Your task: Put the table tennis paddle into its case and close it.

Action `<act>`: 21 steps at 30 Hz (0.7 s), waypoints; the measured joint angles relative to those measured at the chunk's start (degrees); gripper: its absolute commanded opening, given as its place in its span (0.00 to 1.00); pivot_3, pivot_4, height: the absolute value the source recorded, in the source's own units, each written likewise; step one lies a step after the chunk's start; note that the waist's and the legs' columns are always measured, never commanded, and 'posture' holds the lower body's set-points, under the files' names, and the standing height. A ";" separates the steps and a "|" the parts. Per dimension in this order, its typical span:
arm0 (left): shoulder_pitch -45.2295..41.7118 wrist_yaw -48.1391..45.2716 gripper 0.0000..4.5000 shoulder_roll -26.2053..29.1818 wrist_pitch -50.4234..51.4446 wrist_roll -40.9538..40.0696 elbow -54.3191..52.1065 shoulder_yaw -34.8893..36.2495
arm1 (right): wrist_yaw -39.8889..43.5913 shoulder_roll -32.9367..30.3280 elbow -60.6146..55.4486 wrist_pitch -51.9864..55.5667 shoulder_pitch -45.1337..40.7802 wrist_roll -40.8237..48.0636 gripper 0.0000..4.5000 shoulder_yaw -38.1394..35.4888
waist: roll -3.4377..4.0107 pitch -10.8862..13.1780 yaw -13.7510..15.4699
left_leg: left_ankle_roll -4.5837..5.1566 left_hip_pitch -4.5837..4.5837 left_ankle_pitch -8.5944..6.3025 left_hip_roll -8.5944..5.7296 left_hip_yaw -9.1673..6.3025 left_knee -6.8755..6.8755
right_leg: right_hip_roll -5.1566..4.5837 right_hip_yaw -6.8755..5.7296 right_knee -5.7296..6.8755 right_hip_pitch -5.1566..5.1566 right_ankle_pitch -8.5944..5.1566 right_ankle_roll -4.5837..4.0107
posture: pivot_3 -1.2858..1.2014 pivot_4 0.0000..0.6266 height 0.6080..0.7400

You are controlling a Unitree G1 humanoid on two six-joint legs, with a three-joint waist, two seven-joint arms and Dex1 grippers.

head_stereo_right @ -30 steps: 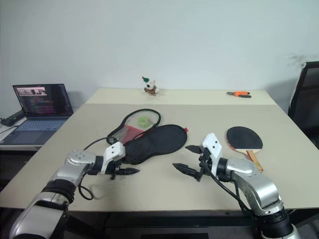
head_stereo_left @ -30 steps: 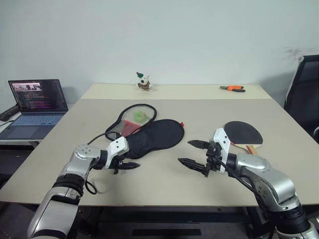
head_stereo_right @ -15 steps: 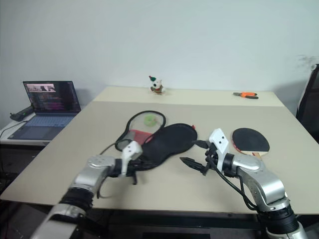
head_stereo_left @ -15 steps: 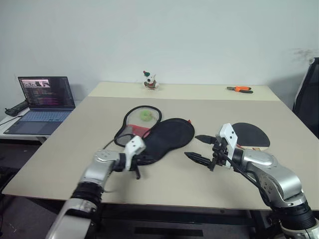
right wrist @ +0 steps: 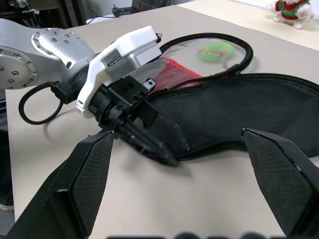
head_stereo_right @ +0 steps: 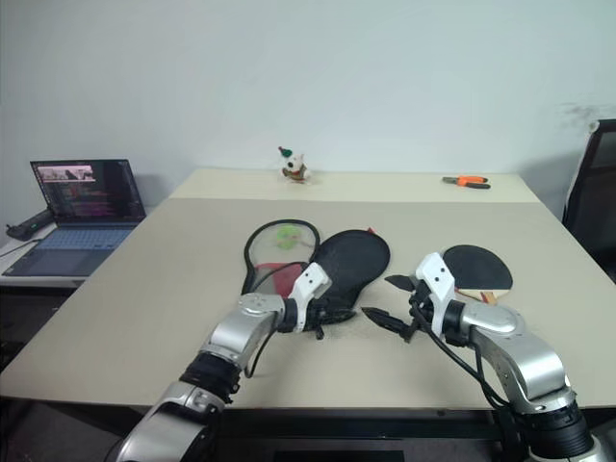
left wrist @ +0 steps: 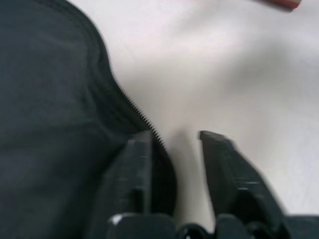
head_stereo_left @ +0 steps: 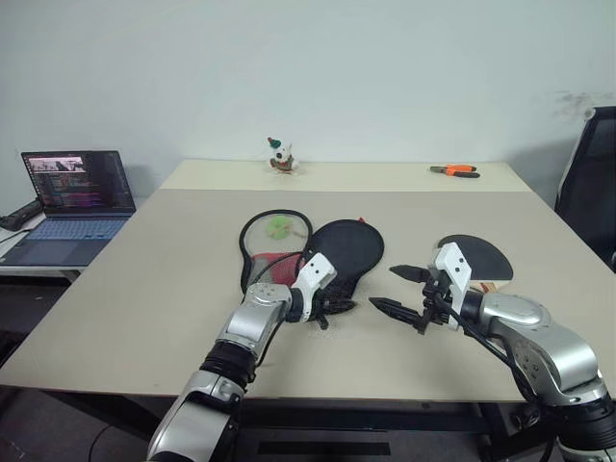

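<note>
The black case (head_stereo_left: 348,248) lies unzipped in the middle of the table, its mesh flap (head_stereo_left: 274,234) and red panel folded out to the left. My left gripper (head_stereo_left: 329,307) is at the case's narrow near end. In the left wrist view its fingers (left wrist: 137,169) stand apart, with the zip edge of the case (left wrist: 50,124) against one finger and bare table in the gap. The table tennis paddle (head_stereo_left: 478,257) lies flat, black side up, to the right. My right gripper (head_stereo_left: 388,289) hovers open between case and paddle, holding nothing.
A small green ball (head_stereo_left: 279,226) sits inside the mesh flap. An open laptop (head_stereo_left: 72,192) stands on a side desk to the left. A toy figure (head_stereo_left: 280,157) and orange pliers (head_stereo_left: 450,170) lie at the table's far edge. A black chair (head_stereo_left: 589,183) is at the right.
My left gripper has moved right along the table and the case's narrow end swung right with it; its fingers, shut half a second ago, now stand apart. The right gripper stayed open and barely moved.
</note>
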 measured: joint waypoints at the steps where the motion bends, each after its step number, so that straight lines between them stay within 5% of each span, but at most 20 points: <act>1: 1.39 -0.72 0.70 0.69 1.08 -1.00 -2.85 0.08 | -0.12 0.10 -0.02 0.13 0.00 0.09 1.00 -0.01 | 0.00 0.00 -0.08 | 0.00 0.01 0.00 0.01 0.01 -0.01 | 0.00 0.04 0.00 -0.01 0.00 0.00 | 0.52 0.24 1.00; 2: 2.79 -1.78 0.77 1.68 2.17 -2.16 -5.38 0.13 | -0.27 0.19 -0.01 0.32 0.02 0.11 1.00 -0.05 | 0.00 0.00 -0.13 | 0.00 0.02 0.00 0.03 0.03 -0.01 | 0.00 0.09 0.01 -0.01 0.00 -0.01 | 0.52 0.24 1.00; 10: 13.15 -5.37 0.77 14.13 7.83 -10.73 -17.34 9.45 | -4.30 6.29 2.89 4.85 -3.06 2.38 1.00 -0.56 | 0.01 0.00 -0.15 | -0.01 0.12 0.01 0.10 0.05 -0.02 | 0.04 0.27 0.07 0.01 0.01 -0.04 | 0.52 0.24 1.00; 21: 20.21 0.44 0.77 20.29 6.82 -13.95 -22.21 20.24 | -16.09 17.16 21.84 9.53 -12.93 -6.09 1.00 5.47 | -0.01 -0.01 0.00 | -0.01 0.06 0.00 0.04 0.07 -0.06 | -0.03 0.30 0.04 -0.06 0.01 -0.05 | 0.52 0.24 1.00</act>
